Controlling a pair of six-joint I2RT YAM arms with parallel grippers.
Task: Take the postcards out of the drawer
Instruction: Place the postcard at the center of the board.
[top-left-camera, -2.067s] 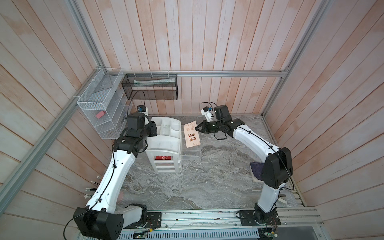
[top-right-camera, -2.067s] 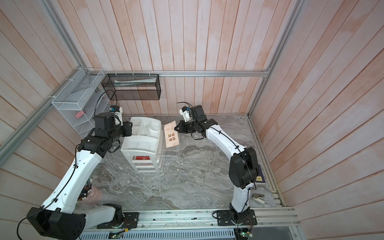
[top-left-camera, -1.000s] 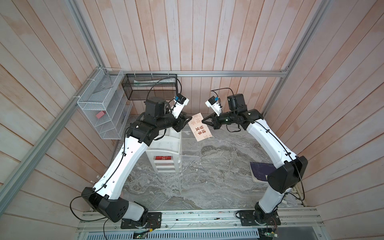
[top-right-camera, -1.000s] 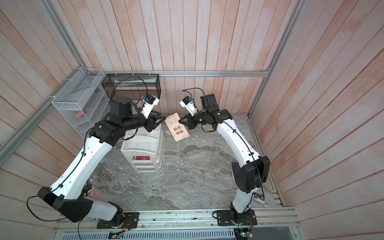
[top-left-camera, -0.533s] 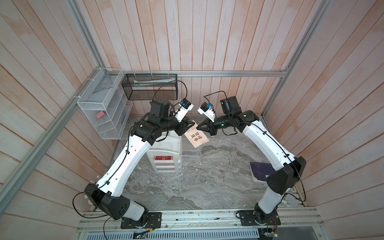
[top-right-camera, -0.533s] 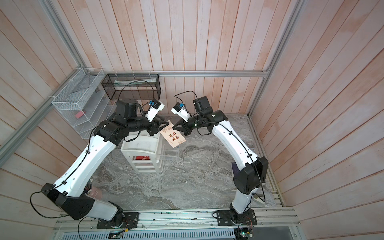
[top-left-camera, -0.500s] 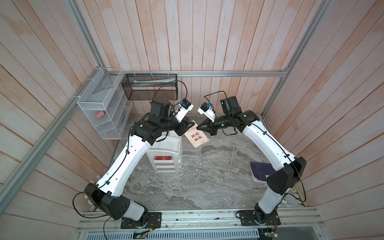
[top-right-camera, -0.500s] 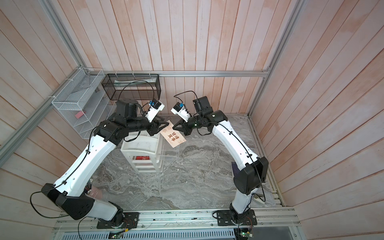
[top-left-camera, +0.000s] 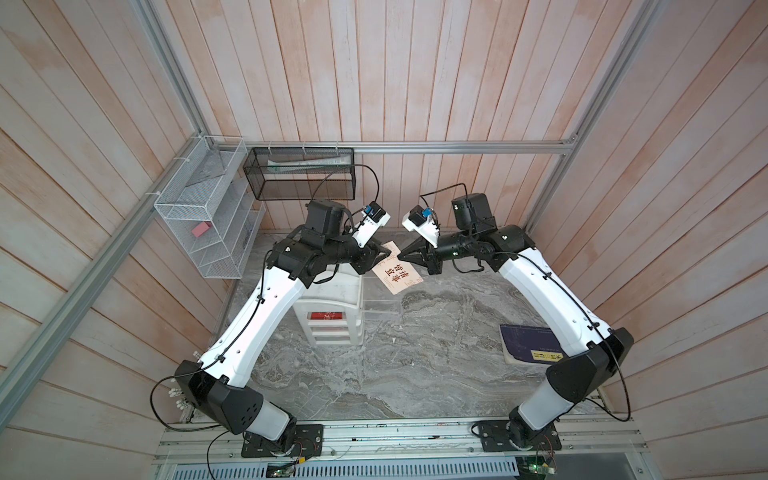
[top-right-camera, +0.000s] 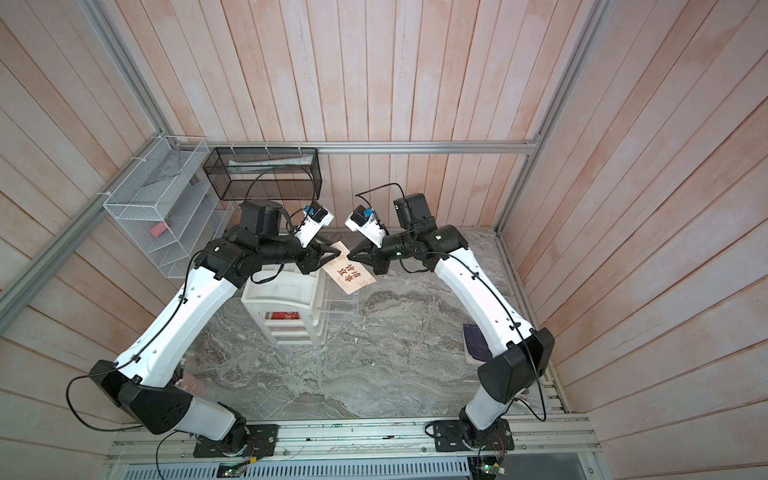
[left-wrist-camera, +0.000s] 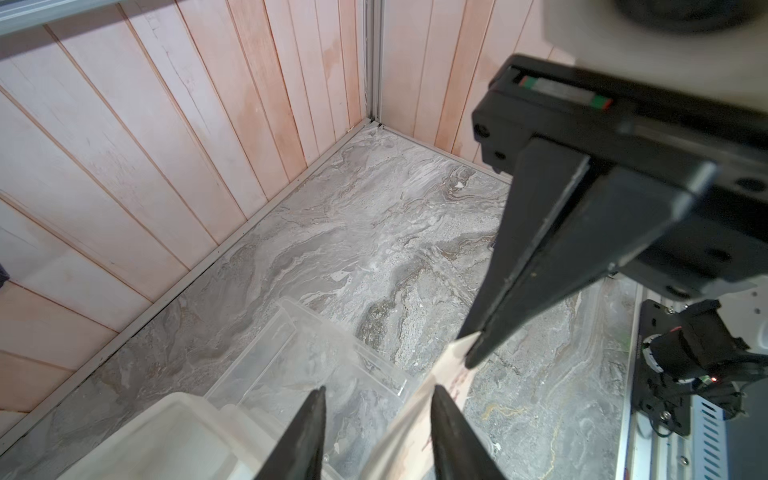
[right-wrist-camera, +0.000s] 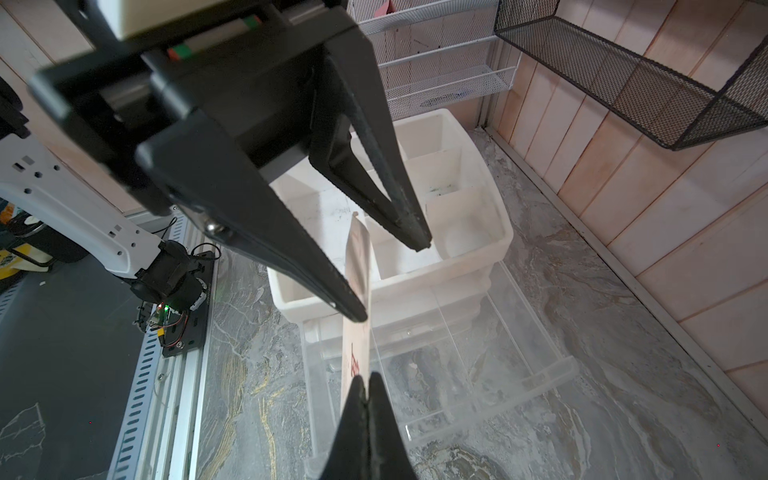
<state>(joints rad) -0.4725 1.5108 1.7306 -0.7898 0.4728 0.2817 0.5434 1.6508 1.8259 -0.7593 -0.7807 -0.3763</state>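
Observation:
A cream postcard (top-left-camera: 397, 274) (top-right-camera: 347, 272) with dark red characters hangs in the air above the pulled-out clear drawer (top-left-camera: 376, 309) (right-wrist-camera: 478, 374). My right gripper (top-left-camera: 401, 255) (right-wrist-camera: 365, 380) is shut on one end of it. My left gripper (top-left-camera: 384, 253) (left-wrist-camera: 378, 390) faces it, open, with its fingers on either side of the card's other end (right-wrist-camera: 359, 332); one finger lies close against the card (left-wrist-camera: 451, 370). A red postcard (top-left-camera: 328, 316) (top-right-camera: 284, 316) shows in a front drawer of the white drawer unit (top-left-camera: 332, 291).
A dark navy booklet (top-left-camera: 528, 345) with a yellow label lies on the marble floor at the right, by my right arm's base. A white wire rack (top-left-camera: 208, 232) and a black mesh basket (top-left-camera: 299, 178) hang on the back walls.
My right gripper has carried the cream postcard up. The left gripper has come in from the left, and its open fingers now straddle the card's free end.

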